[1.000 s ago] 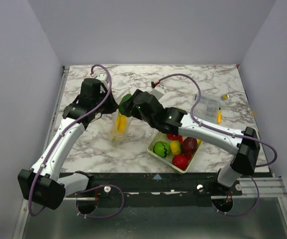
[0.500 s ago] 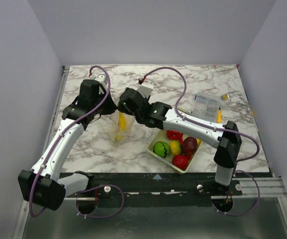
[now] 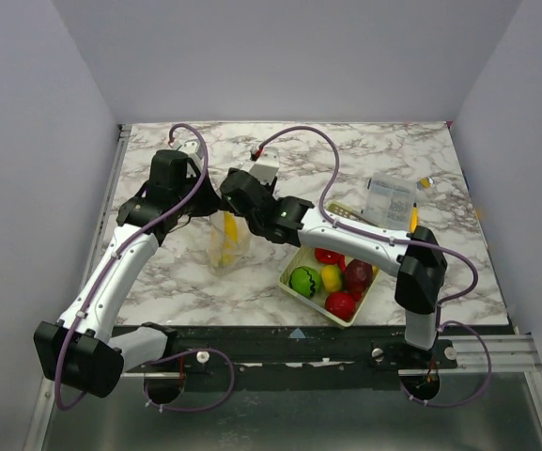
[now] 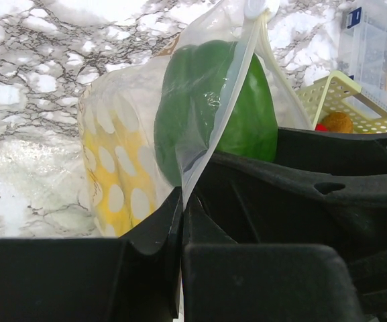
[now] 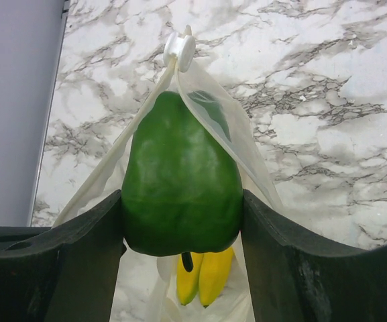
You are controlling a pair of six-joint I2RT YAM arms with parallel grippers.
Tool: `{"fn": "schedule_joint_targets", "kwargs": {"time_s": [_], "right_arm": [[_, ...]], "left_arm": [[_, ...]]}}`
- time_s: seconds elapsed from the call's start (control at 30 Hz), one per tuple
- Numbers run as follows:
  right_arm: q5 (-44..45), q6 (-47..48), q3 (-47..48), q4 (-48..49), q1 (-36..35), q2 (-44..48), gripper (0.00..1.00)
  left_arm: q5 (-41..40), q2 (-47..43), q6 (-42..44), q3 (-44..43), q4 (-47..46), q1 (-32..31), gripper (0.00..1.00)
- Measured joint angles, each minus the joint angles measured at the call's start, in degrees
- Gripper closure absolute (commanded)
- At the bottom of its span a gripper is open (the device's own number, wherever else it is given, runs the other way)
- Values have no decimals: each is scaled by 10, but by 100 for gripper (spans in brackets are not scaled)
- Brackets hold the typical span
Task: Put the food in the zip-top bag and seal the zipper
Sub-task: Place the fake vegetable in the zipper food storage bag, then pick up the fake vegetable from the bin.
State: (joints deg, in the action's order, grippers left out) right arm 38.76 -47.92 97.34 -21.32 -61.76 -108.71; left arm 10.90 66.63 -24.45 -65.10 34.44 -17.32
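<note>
A: Marble table (image 3: 440,155), grey walls, nothing odd. What's diff vs 1 s ago?

B: The right hand (image 5: 182,225) swung left w/ the green pepper (image 5: 180,161). A sec back the top view had the pepper out in the open, short of the bag. Now the hand sits over the mouth of the zip-top bag (image 3: 224,249) and the pepper's hidden from above.

A: So is it in?

B: Partly, I'd say. On the right wrist cam the pepper sits between the two sides of the mouth, film either side. The bananas (image 5: 203,275) are already lower down inside. Fingers are pressed on the pepper's flanks, so it's not let go yet.

A: Left side?

B: The left hand (image 4: 182,201) hasn't shifted, same spot in all 3 top frames. It's pinched tight on the bag's edge, keeping it upright. Its cam shows the pepper thru the film.

A: Closure?

B: The zipper (image 4: 237,74) is open, w/ the white slider (image 5: 180,45) parked at the far end of the mouth.

A: Meaning for the task?

B: Another item approx. delivered. Next is prob. a release so it drops onto the bananas. Risk: the pepper's wide vs the mouth, so it could hang up on the edge or tug the film out of the left pinch.

A: Lots left?

B: Yep. The basket (image 4: 324,94) has green, yellow, red & dark red pcs in the top view, just right of the bag. Sealing's far off.
</note>
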Motion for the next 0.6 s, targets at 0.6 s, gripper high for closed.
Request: {"fn": "schedule_joint_targets", "kwargs": {"time_s": [0.6], "right_arm": [[-52,72,-48,16,0,53,17]], "left_arm": [[-8,0,1,0,8,6,100]]}}
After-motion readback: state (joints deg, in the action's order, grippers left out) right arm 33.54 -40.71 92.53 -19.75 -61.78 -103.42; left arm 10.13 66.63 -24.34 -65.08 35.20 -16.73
